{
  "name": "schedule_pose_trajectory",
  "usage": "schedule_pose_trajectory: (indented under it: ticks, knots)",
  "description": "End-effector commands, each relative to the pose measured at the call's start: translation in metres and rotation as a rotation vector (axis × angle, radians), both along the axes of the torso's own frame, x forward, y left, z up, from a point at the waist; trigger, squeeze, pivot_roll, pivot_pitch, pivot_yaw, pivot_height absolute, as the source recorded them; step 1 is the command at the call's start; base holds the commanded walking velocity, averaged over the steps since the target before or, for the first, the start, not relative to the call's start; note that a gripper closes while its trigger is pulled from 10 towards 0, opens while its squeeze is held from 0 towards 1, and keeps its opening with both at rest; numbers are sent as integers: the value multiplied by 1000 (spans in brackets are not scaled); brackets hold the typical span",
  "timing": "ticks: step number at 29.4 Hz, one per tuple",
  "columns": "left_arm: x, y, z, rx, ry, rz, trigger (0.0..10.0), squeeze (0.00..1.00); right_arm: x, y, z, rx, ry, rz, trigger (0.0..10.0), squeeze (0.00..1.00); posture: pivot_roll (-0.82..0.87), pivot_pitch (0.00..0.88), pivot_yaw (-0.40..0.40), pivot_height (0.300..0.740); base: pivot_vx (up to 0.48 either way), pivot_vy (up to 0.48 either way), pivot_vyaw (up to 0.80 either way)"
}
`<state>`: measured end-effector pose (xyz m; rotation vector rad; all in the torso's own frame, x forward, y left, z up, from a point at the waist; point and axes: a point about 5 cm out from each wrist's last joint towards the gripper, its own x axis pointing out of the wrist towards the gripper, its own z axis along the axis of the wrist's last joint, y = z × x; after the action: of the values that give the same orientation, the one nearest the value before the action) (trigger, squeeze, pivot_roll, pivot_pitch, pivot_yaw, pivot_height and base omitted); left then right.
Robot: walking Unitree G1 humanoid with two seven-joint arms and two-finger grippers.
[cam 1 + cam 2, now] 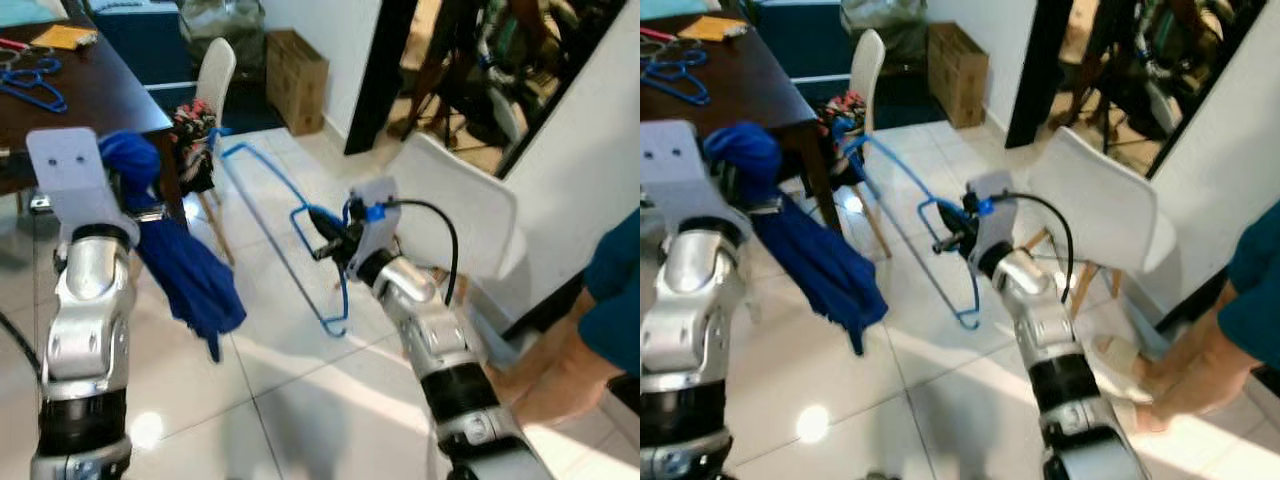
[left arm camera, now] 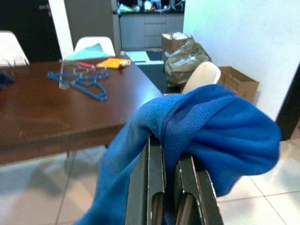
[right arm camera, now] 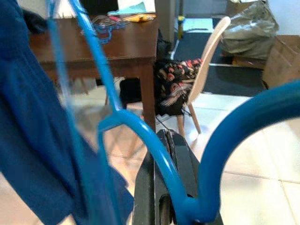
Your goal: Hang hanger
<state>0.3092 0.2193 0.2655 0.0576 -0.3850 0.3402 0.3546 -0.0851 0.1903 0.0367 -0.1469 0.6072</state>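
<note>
A blue plastic hanger point(image 1: 281, 225) hangs in the air over the tiled floor, held near its hook by my right gripper point(image 1: 322, 244), whose black fingers point(image 3: 168, 154) are shut on it. My left gripper point(image 2: 169, 183) is raised at the left, shut on a bunched blue garment point(image 1: 185, 265) that droops down beside the table corner. The hanger and the garment are apart, the hanger to the right of the cloth.
A dark wooden table point(image 1: 95, 100) with more blue hangers point(image 1: 35, 85) stands at the left. White chairs point(image 1: 455, 215) point(image 1: 213, 75) flank the floor space. A person's leg and foot point(image 1: 1185, 365) are at the right. A cardboard box point(image 1: 296, 78) sits by the wall.
</note>
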Motion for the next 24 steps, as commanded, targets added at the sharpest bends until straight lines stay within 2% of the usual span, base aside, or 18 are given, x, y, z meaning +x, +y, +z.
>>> schedule_pose_trajectory:
  ticks: [1, 9, 12, 18, 21, 22, 24]
  knots:
    - [-1, -1, 8, 14, -28, -4, 10000, 0, 0, -8, -4, 6, 11, -18, 10000, 0, 42, 179, -96, 740, 435, 0, 0]
    - [0, -1, 11, 35, -20, -11, 10000, 0, 0, -5, -5, -24, -4, -9, 10000, 0, 48, 181, -95, 740, 435, 0, 0]
    - [4, 3, 24, 82, -30, -12, 10000, 0, 2, -6, -4, 9, 9, -31, 10000, 0, 48, 181, -95, 740, 440, 0, 0]
    - [5, 7, 36, 114, -55, -2, 10000, 0, 2, -5, -4, -1, 8, -31, 10000, 0, 57, 184, -90, 740, 440, 0, 0]
    - [5, 9, 40, 122, -66, 6, 10000, 0, 2, -4, -4, -11, 6, -29, 10000, 0, 57, 184, -90, 740, 439, 0, 800]
    - [6, 12, 49, 145, -85, 17, 10000, 0, 2, -3, -5, -11, 5, -32, 10000, 0, 57, 184, -90, 740, 439, 0, 800]
    - [7, 14, 56, 166, -102, 27, 10000, 0, 2, -2, -5, -3, 5, -35, 10000, 0, 65, 185, -100, 740, 439, 0, 0]
